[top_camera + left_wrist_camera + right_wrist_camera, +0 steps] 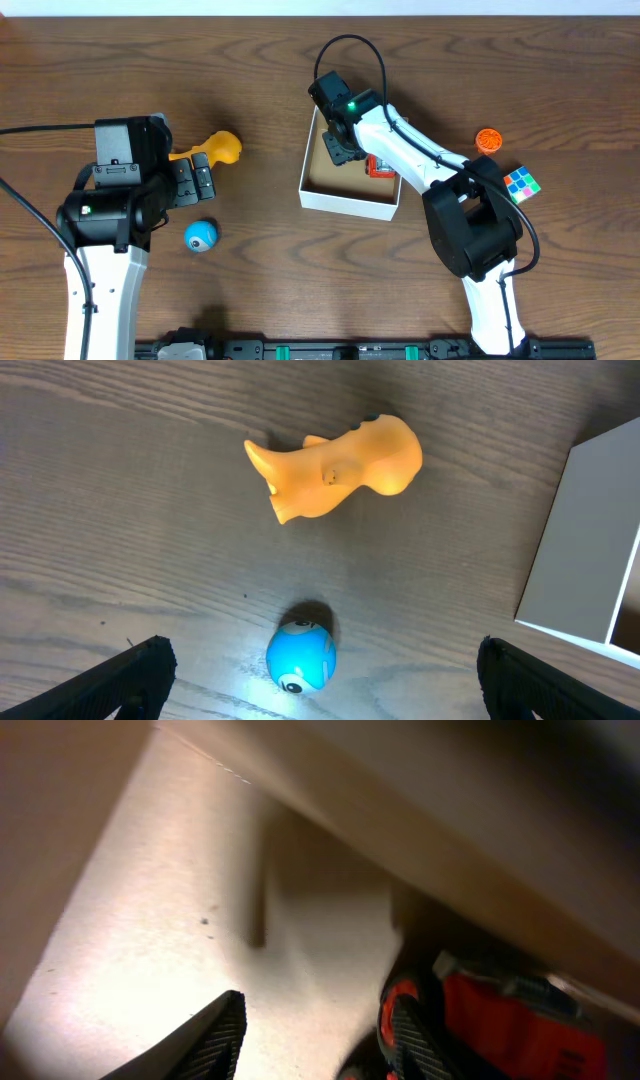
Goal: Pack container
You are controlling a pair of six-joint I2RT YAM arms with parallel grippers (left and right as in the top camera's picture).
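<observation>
The container [345, 201] sat mid-frame on the worktop [560, 60], to the right of the yellow toy [222, 146] and blue ball [200, 236], which lay nearest the wide-open left tool [203, 176], while the right tool [345, 150] stood empty, jaws apart, inside it.

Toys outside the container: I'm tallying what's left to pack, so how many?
4: yellow figure and blue ball left of the container, orange disc and puzzle cube right of it. Others may be hidden.

left arm [100, 270]: we hold it bent, wrist pointing right.
left gripper [203, 177]: our jaws spread wide, empty.
right arm [412, 152]: we stretch it forward and leftward.
right gripper [315, 1040]: our fingers parted, nothing between.
</observation>
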